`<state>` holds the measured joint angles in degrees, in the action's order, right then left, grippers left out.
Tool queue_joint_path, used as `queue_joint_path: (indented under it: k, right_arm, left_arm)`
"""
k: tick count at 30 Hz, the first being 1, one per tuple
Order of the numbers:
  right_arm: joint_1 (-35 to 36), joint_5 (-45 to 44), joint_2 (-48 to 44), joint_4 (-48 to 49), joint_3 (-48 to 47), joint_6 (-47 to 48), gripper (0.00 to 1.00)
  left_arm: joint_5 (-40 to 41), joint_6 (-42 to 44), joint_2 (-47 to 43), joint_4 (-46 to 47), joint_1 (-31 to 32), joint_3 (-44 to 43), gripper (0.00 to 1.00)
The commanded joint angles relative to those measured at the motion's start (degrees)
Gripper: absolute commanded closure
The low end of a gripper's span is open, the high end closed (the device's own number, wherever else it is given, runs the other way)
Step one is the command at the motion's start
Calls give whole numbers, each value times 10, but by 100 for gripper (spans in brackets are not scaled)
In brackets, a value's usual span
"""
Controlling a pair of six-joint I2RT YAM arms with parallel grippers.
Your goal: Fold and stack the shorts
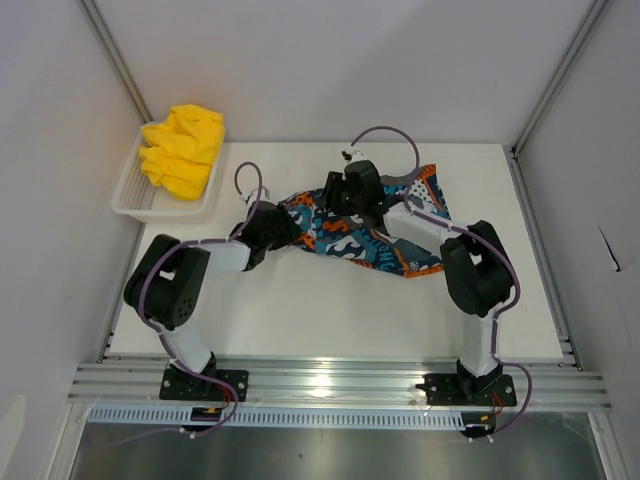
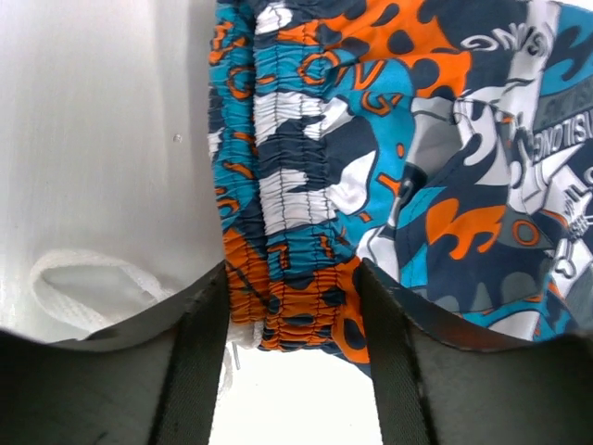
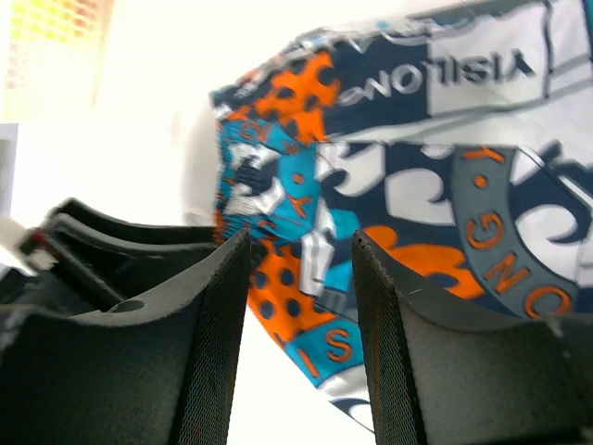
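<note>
Barely started: printed shorts (image 1: pixel 345 245) unfolded on the desk (image 1: pixel 330 310), yellow pair (image 1: pixel 183 150) in the basket (image 1: pixel 130 200), right hand (image 3: pixel 301 255) released, left hand (image 2: pixel 292 283) straddling the waistband (image 2: pixel 287 185), grip unclear.

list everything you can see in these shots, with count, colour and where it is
printed shorts: 1, blue, orange, black and white, spread on the table centre
yellow shorts: 1, bright yellow, bunched in the basket
basket: 1, white mesh, far left corner of the table
cord: 1, white, looped on the table beside the printed waistband
table: 1, white
rail: 1, silver, near edge, carrying both arm bases
walls: white panels around the table
left gripper: 1, black, jaws either side of the printed waistband, grip unclear
right gripper: 1, black, open over the printed shorts
</note>
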<state>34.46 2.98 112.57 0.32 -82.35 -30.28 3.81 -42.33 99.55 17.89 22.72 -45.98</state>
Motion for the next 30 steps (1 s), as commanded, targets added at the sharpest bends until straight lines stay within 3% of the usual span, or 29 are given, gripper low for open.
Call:
queue_joint_path:
  k: [1, 4, 8, 10, 17, 21, 25, 30]
  right_arm:
    - [-10, -20, -10, 7, 27, 16, 50]
    - [-9, -11, -4, 12, 34, 20, 51]
    - [-6, -2, 8, 8, 33, 27, 51]
    - [-5, 4, 13, 5, 31, 31, 51]
    - [2, 23, 34, 0, 30, 56, 51]
    - [7, 29, 35, 0, 37, 62, 51]
    - [14, 35, 34, 7, 44, 67, 51]
    - [24, 37, 38, 12, 24, 72, 52]
  left_arm:
    - [39, 21, 11, -22, 14, -32, 44]
    - [53, 25, 11, -43, 16, -41, 57]
    - [65, 34, -2, -60, 17, -43, 59]
    - [63, 40, -18, -66, 19, -39, 66]
    - [44, 49, -72, -98, 34, -24, 65]
    - [33, 48, -95, -119, 55, -14, 51]
    - [8, 48, -107, -159, 63, -17, 19]
    - [18, 55, -110, -206, 48, -33, 10]
